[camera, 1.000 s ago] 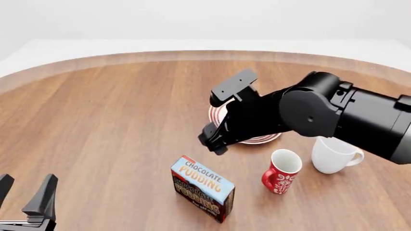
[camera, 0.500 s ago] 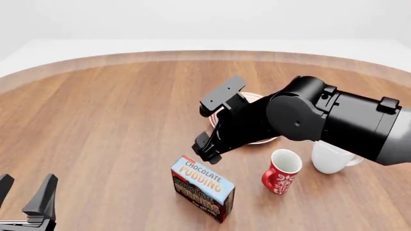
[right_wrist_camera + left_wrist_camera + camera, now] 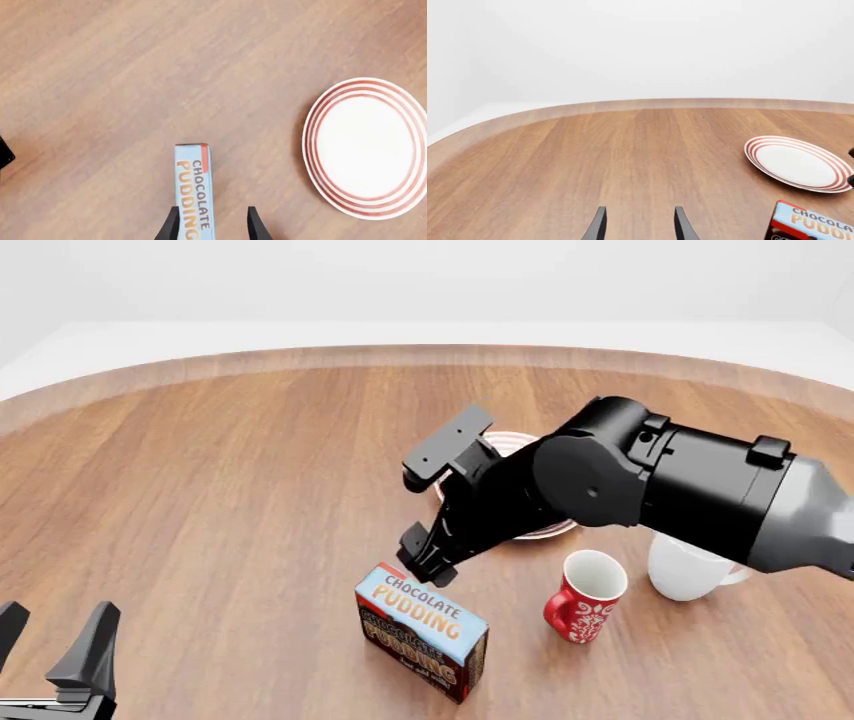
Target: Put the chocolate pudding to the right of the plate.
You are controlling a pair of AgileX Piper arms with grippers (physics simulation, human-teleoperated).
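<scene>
Front view looks down the table (image 3: 200, 490); both wrist views share the plate (image 3: 798, 163).

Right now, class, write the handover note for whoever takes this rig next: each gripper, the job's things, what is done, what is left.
Right gripper: fingers open, still above and behind the chocolate pudding, not closed on it.
Left gripper: open, holding nothing, low at the table's near left.
The pudding box stands on edge on the table, nearer than the plate.
The plate lies flat, bare, mostly hidden behind the right arm in the front view.
A red mug and a white mug stand on the plate's right side, nearer than it.
Done: approach only.
Left: grasp, lift, set the box right of the plate, probably clear of the mugs.
</scene>
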